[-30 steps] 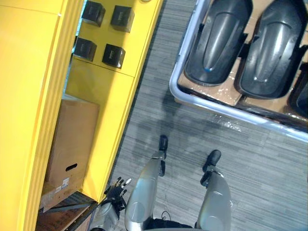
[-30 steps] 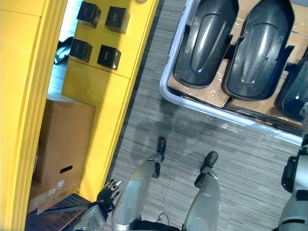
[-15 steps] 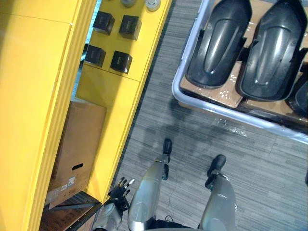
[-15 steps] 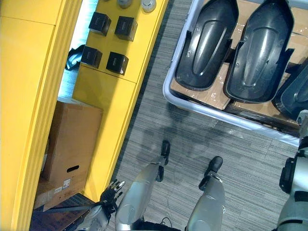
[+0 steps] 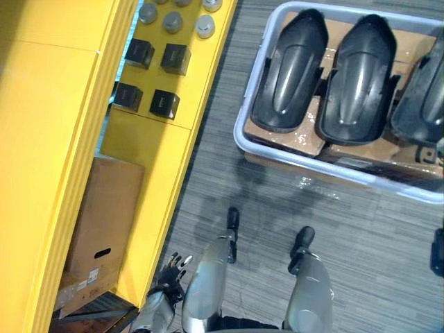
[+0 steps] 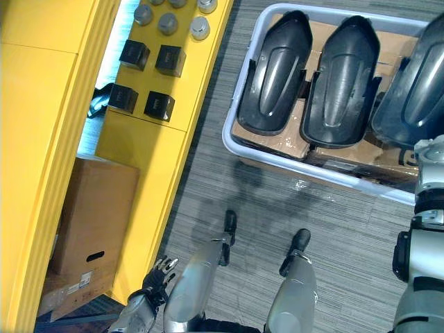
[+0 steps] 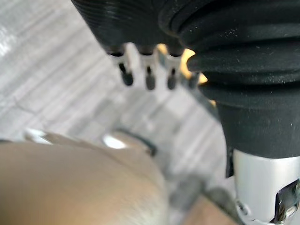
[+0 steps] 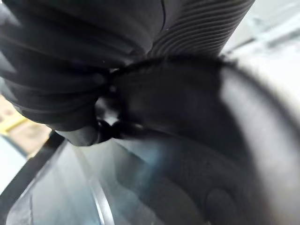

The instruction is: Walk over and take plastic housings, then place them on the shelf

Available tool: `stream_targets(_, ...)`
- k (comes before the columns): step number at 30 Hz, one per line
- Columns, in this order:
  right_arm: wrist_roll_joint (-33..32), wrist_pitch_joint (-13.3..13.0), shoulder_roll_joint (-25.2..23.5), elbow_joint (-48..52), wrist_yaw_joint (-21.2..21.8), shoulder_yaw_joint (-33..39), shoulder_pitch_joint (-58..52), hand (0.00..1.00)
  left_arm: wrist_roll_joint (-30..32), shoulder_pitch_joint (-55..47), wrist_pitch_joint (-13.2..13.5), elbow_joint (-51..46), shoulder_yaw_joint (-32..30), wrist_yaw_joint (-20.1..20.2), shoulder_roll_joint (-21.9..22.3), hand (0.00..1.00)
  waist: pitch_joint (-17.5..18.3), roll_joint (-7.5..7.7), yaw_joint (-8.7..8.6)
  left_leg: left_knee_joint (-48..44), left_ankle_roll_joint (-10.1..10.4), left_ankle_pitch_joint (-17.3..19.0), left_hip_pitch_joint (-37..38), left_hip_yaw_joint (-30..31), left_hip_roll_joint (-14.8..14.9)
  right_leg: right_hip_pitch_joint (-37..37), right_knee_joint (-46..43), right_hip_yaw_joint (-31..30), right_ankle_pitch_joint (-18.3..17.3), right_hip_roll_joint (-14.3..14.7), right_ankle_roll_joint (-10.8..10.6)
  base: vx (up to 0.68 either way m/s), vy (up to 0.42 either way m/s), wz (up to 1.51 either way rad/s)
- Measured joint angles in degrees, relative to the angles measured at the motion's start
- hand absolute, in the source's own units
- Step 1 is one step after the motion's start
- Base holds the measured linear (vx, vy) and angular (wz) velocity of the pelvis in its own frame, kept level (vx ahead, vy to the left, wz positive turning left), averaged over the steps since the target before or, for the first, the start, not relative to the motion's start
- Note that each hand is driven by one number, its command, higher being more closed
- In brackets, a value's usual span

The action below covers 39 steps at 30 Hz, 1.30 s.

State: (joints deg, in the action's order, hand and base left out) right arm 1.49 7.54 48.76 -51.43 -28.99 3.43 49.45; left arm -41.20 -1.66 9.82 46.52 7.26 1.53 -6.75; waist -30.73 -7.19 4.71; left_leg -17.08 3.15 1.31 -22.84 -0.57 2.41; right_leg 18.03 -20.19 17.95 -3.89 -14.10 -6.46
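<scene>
We are closing on the grey bin (image 5: 251, 90): its dark plastic housings (image 5: 288, 69) are showing fuller than a moment ago, one of them now gripped. Our left hand (image 5: 170, 272) is hanging loose-fingered and empty, while the right hand is closed on a housing.

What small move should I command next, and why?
Probably one short lift of the right hand, to bring the gripped housing out of the grey bin. The black housings lie in it, with a strip of carpet between it and the robot. The left hand hangs low at the robot's side, fingers relaxed, holding nothing, but the right hand already has hold of a housing.
</scene>
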Motion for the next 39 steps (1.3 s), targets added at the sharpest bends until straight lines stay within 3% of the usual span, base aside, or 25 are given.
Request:
stream_targets(5,3.95,0.03,-4.63,11.34,-1.42,3.44,-7.85,1.0,-2.32,-4.56,1.7,-8.2,-1.78,-0.4,0.25,0.0,0.15,3.25,-0.84,1.66,-0.03,0.56,5.13,-0.36,0.23,-5.76,3.25,0.56,0.12,0.63,-0.18,0.06,0.012,-0.03)
stream_targets(9,6.88,0.06,-9.85,22.78,-4.69,6.77,-15.73,1.0,-0.3,-7.76,3.75,-20.81,-5.98,-3.89,0.13,0.0,2.3,6.2,-0.83,5.57,0.31,0.16,9.48,-1.48,0.47,-10.04,7.78,0.82,1.27,1.46,-0.49,0.08,-0.011,-0.08)
stream_targets(12,9.98,-0.09,-15.08,33.33,-7.51,7.86,-23.66,1.0,4.01,-7.59,4.48,-33.9,-9.42,-6.84,-1.07,0.0,6.81,8.58,-1.07,8.81,0.41,-0.24,11.82,-1.61,0.1,-12.41,11.09,1.24,1.95,1.74,-0.97,0.14,-0.008,0.03)
stream_targets(13,10.81,-0.09,-15.83,35.13,-7.68,7.87,-24.91,1.0,4.27,-7.34,4.39,-35.96,-9.5,-6.99,-1.46,0.0,7.53,8.71,-1.1,9.1,0.41,-0.24,12.24,-1.59,0.02,-13.16,11.7,1.47,2.04,1.73,-1.1,0.17,0.003,0.11)
stream_targets(15,15.52,-1.36,-19.42,40.15,-8.73,7.68,-28.13,1.0,5.61,-6.04,2.22,-42.38,-9.14,-4.84,-2.64,0.0,11.53,9.31,-1.47,10.48,0.41,-0.24,13.65,-1.55,-0.42,-15.32,14.01,2.39,2.48,1.64,-1.42,0.19,0.015,0.13)
stream_targets(20,21.9,-5.17,-22.12,44.98,-8.9,2.75,-28.05,1.0,6.63,-0.42,-4.32,-46.79,-1.57,-0.74,-4.11,0.0,15.05,9.27,-1.36,13.26,0.4,-0.24,18.13,-2.1,-0.29,-19.17,15.99,2.45,3.82,2.04,-1.91,0.1,0.013,-0.03)
stream_targets(21,22.7,-7.49,-22.6,46.37,-8.55,0.55,-28.02,1.0,8.36,0.99,-6.39,-48.09,1.57,0.24,-3.93,0.0,15.82,9.47,-1.21,14.33,0.4,-0.24,20.06,-2.81,-0.07,-20.13,15.99,2.27,4.22,2.08,-2.02,0.07,0.014,-0.21)
stream_targets(25,24.18,-12.21,-24.46,47.22,-7.52,-3.16,-27.57,1.0,7.75,4.53,-10.03,-50.56,5.42,2.16,-3.73,0.0,18.23,9.55,-1.2,15.95,0.38,-0.26,23.07,-3.91,0.26,-21.57,16.37,2.06,5.59,2.23,-1.87,0.04,0.026,-0.19)
stream_targets(29,25.12,-14.54,-25.2,47.38,-5.58,-7.63,-24.69,1.0,7.24,8.11,-13.7,-51.1,8.31,3.41,-3.18,0.0,19.8,9.41,-1.23,16.92,0.1,-0.44,24.32,-4.99,-0.1,-22.22,17.94,1.95,7.12,2.4,-1.68,-0.03,0.032,-0.16)
stream_targets(39,26.39,-17.89,-26.7,47.1,0.76,-15.34,-21.52,1.0,7.36,11.8,-14.37,-51.1,9.84,3.63,-1.89,0.0,21.76,9.24,-1.53,21.67,-0.73,-4.24,25.28,-4.67,-1.73,-22.23,19.88,2.34,7.51,1.57,-1.64,-0.08,0.003,0.01)
